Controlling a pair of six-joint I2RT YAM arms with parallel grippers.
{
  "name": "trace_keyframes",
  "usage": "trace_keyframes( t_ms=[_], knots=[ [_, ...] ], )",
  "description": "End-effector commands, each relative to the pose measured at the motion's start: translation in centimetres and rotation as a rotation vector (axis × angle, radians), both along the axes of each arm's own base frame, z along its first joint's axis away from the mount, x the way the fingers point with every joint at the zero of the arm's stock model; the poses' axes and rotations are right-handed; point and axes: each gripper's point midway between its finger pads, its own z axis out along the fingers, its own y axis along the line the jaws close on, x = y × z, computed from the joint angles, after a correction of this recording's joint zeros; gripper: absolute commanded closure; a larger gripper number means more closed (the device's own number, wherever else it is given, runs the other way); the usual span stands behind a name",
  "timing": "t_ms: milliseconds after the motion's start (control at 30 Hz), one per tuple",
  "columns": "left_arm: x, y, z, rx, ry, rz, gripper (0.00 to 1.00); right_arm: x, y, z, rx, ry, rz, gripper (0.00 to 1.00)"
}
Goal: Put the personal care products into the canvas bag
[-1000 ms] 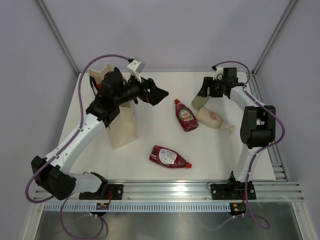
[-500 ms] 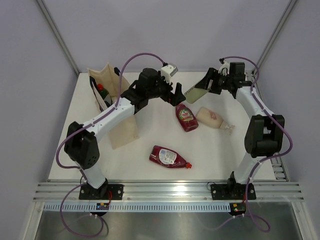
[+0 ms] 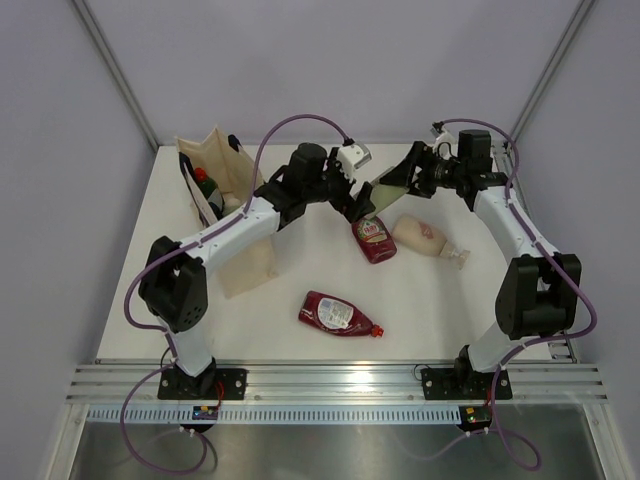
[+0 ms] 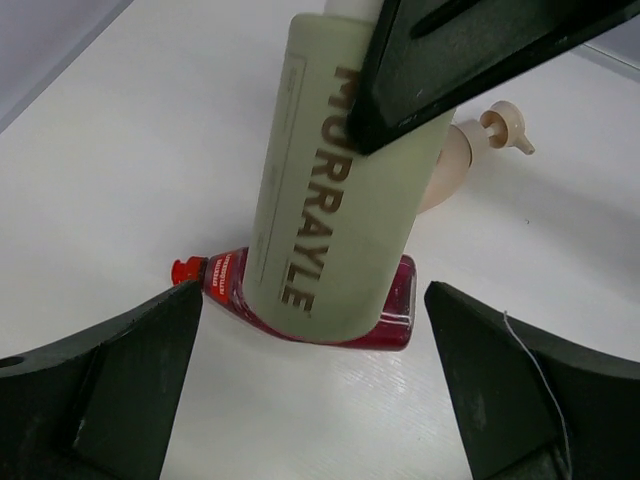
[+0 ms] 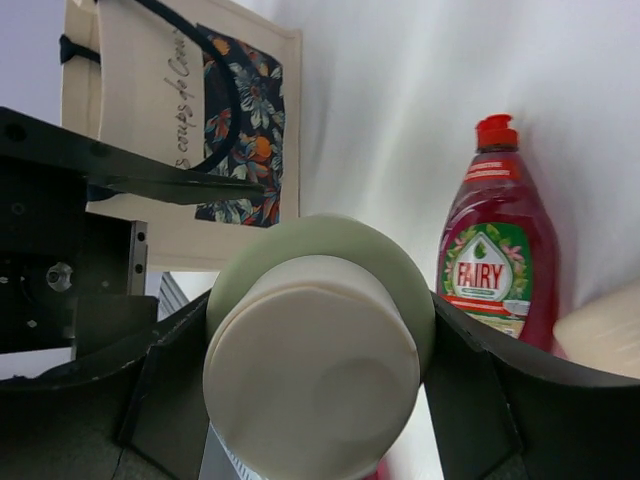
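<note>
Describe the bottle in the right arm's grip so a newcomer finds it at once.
On the white table, find the far dark red bottle. Above it the right end effector holds a pale green bottle, the only one gripped, lettered MURRAYLE.

Way ahead of left end effector, fingers spread, blocked by pale green bottle clamped in right end effector. Beyond it, dark red bottle and beige-pink bottle laid on desk. Bare desk seen to both sides.

Lab test cell: white table, plain walls, aluminium rail.
</note>
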Motion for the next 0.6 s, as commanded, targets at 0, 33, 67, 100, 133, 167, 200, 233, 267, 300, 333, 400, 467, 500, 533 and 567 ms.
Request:
trace_keyframes(
  t_ms=[0,33,67,100,133,167,200,233,267,300,333,400,467,500,533,567],
  knots=[
    [-1.0,-2.0,0.6,-0.023,-0.076,-0.094,0.01,-2.6,3.6,5.7,0.082,-0.141,0.145,1.00],
    [-1.1,-2.2,0.3,-0.016,-0.076,-0.099,0.01,-2.9,4.0,5.9,0.084,-0.147,0.156,1.00],
    [-1.3,-2.4,0.1,-0.011,-0.078,-0.101,0.01,-3.0,4.3,5.9,0.081,-0.150,0.167,1.00],
    [-1.4,-2.5,0.0,-0.003,-0.081,-0.099,0.01,-3.4,4.9,6.2,0.081,-0.158,0.185,1.00],
    [-1.2,-2.4,-0.2,0.006,-0.087,-0.083,0.01,-3.5,5.2,6.2,0.082,-0.155,0.194,1.00],
    [-1.3,-2.5,-0.5,0.012,-0.083,-0.077,0.01,-3.7,5.4,6.4,0.087,-0.152,0.200,1.00],
    [-1.2,-2.4,-0.8,0.024,-0.081,-0.067,0.03,-3.9,5.7,6.6,0.090,-0.154,0.206,1.00],
    [-1.2,-2.2,-1.1,0.035,-0.077,-0.052,0.04,-4.0,5.8,6.7,0.092,-0.155,0.209,1.00],
    [-0.8,-1.9,-1.3,0.050,-0.082,-0.023,0.05,-4.1,5.9,6.8,0.096,-0.154,0.214,1.00],
    [-0.8,-1.7,-1.6,0.058,-0.078,-0.013,0.10,-4.3,6.1,6.9,0.099,-0.153,0.218,1.00],
    [-0.7,-1.5,-1.7,0.065,-0.080,-0.001,0.13,-4.4,6.2,7.0,0.101,-0.153,0.224,1.00],
    [-0.6,-1.0,-2.1,0.082,-0.077,0.014,0.21,-4.6,6.3,7.1,0.105,-0.153,0.230,1.00],
    [-0.7,-0.9,-2.2,0.095,-0.078,0.010,0.44,-4.8,6.5,7.1,0.107,-0.151,0.237,1.00],
    [-0.8,-0.8,-2.2,0.100,-0.077,0.007,0.65,-4.8,6.5,7.1,0.109,-0.148,0.240,1.00],
    [-0.9,-0.7,-2.2,0.103,-0.079,0.007,0.77,-5.0,6.5,7.1,0.116,-0.143,0.255,1.00],
    [-0.9,-0.7,-2.1,0.106,-0.079,0.008,0.85,-5.2,6.7,7.1,0.121,-0.145,0.268,1.00]
  ],
)
